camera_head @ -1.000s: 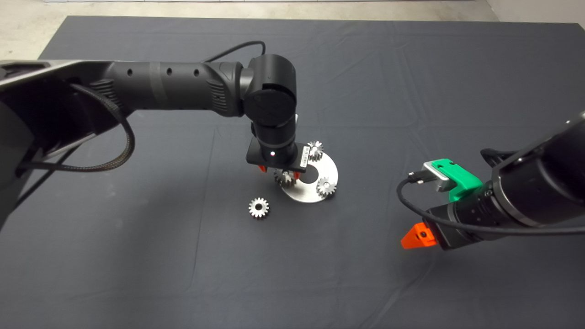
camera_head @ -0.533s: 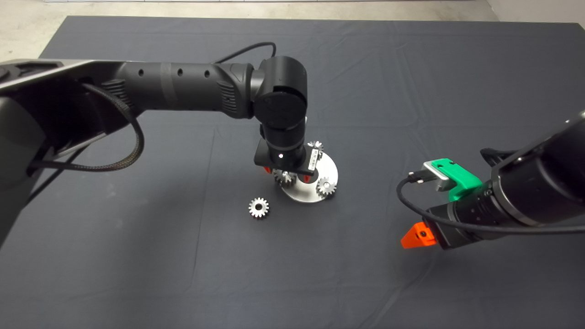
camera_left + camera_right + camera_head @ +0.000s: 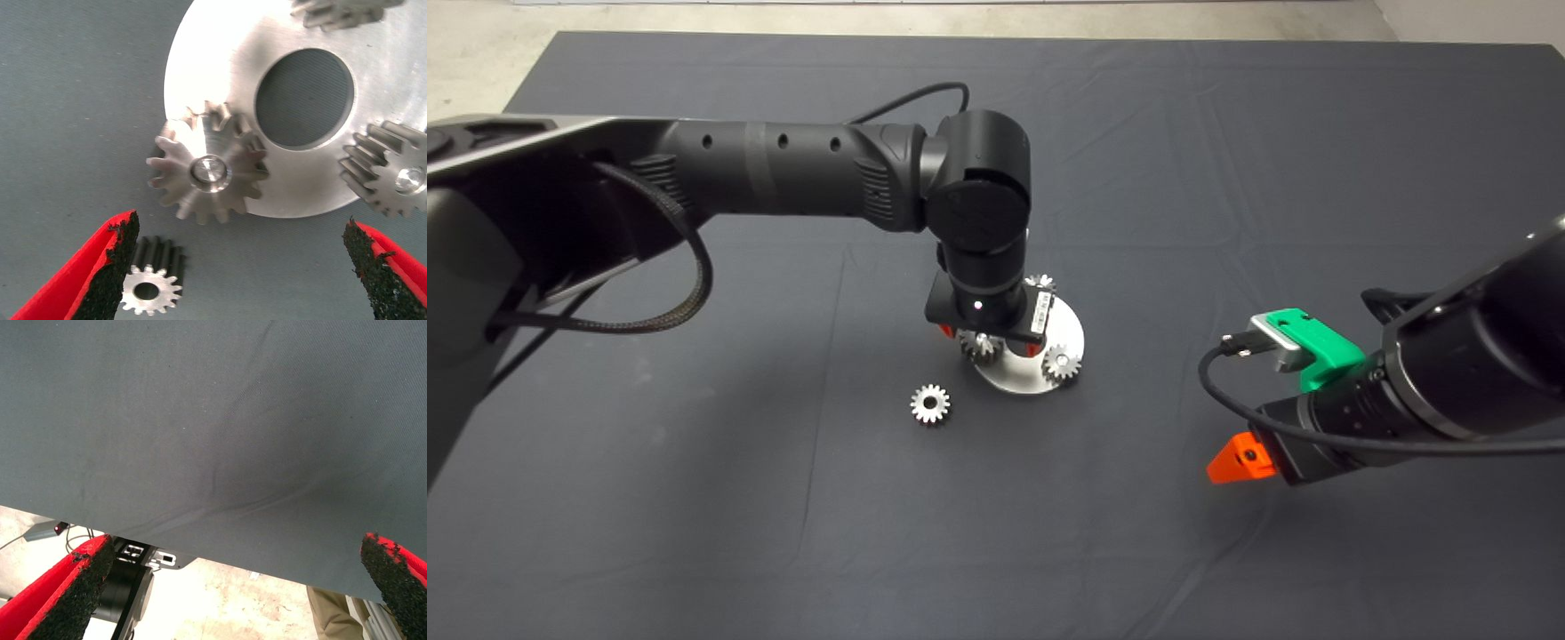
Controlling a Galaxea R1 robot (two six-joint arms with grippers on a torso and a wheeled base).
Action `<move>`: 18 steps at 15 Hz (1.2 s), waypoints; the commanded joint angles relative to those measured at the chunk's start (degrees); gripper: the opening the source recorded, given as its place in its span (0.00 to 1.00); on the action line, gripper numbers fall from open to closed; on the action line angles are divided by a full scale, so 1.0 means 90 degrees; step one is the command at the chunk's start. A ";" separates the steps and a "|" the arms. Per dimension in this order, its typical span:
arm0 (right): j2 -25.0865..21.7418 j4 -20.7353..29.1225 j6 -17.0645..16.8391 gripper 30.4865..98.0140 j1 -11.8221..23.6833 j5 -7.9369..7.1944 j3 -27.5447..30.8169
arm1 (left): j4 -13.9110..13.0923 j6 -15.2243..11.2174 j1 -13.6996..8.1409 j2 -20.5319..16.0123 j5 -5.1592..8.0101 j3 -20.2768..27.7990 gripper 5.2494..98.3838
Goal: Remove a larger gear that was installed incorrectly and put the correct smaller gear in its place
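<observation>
We see the smaller gear [image 3: 930, 404] lying loose on the mat [image 3: 694, 498], at seven o'clock from the round plate [image 3: 1069, 331]. The larger gear [image 3: 208, 172] sits on a pin at the plate's eight o'clock edge, overhanging it. Our left gripper [image 3: 243, 267] hangs over it, fingers [image 3: 113, 257] spread wide. Closing off-centre, we risk the pads slipping on the teeth, or cocking the gear so it jams on its pin. Farther off, at three o'clock, our right gripper [image 3: 233, 587] waits, also spread wide.

I can read no text; the white label [image 3: 1040, 312] on my left wrist is too small.
</observation>
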 commanded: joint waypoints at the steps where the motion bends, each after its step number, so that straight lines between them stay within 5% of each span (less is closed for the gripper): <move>1: 0.0013 0.0008 0.0011 1.00 0.0145 -0.0193 0.0029 | 0.0034 -0.0026 -0.0029 -0.0011 0.0003 -0.0004 0.78; 18: 0.0013 0.0017 0.0012 1.00 0.0173 -0.0184 0.0078 | 0.0864 0.0072 0.0039 -0.0118 -0.0106 -0.0093 0.78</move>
